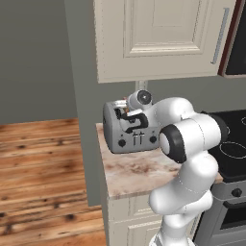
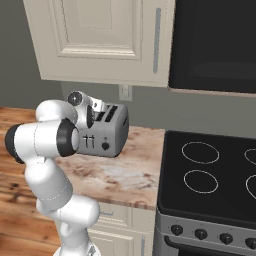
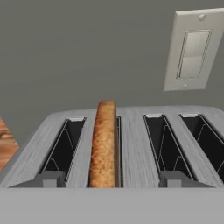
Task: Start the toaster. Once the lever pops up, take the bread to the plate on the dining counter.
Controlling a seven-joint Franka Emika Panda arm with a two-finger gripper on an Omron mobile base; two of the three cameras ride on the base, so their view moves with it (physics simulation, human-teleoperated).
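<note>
The silver-grey toaster [image 1: 132, 133] [image 2: 107, 132] stands on a short marble counter against the wall. In the hand view its top [image 3: 133, 148] shows dark slots, and the bread [image 3: 104, 144], a tan-brown slice seen edge-on, sticks up out of the second slot from the left. My gripper [image 3: 110, 180] [image 1: 126, 115] [image 2: 100, 112] hovers right over the toaster top. It is open, with one dark fingertip [image 3: 48, 178] on each side of the slice and a gap on both sides. The plate and the dining counter are out of view.
A white wall switch plate [image 3: 190, 54] sits on the grey wall behind the toaster. Cream upper cabinets [image 1: 158, 38] hang above. A black stove top [image 2: 210, 175] adjoins the marble counter [image 1: 139, 170] on the right. Wooden floor [image 1: 43, 168] lies to the left.
</note>
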